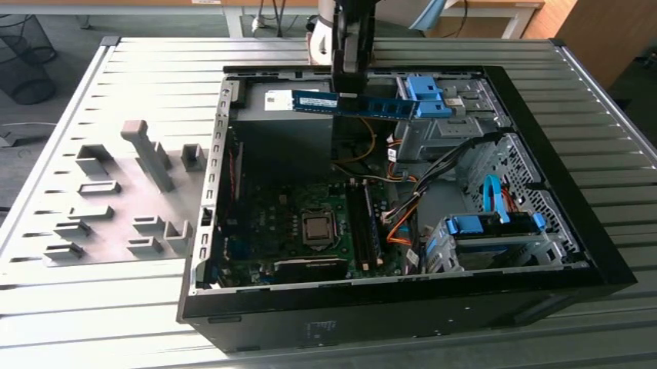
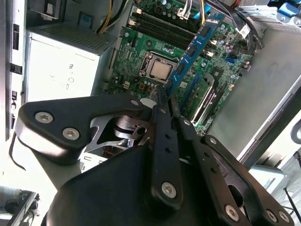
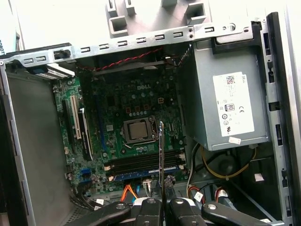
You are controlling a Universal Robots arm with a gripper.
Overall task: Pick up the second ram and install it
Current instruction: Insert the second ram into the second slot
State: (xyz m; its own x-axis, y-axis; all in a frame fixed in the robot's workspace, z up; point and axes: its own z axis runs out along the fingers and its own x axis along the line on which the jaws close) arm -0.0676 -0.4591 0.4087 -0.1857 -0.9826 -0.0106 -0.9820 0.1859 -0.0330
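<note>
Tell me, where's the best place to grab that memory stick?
Judging by this, mid-length along its top edge, coming from above: the claw pinches the flat faces of the second ram there. It hangs level over the open computer case, contact edge free and facing down.

Second ram [image 1: 355, 104]: slim blue-green stick with black chips and a white sticker, held level on its long edge, clamped in the end effector [image 1: 349, 98] above the open case.

Lab or workshop. Slatted metal workbench [image 1: 123, 323] carries an opened computer case [image 1: 575, 254]; grey holder blocks [image 1: 123, 192] on the exterior view's left. Wire bin [image 1: 23, 58] on the floor, far left; wooden desk [image 1: 493, 11] beyond.
</note>
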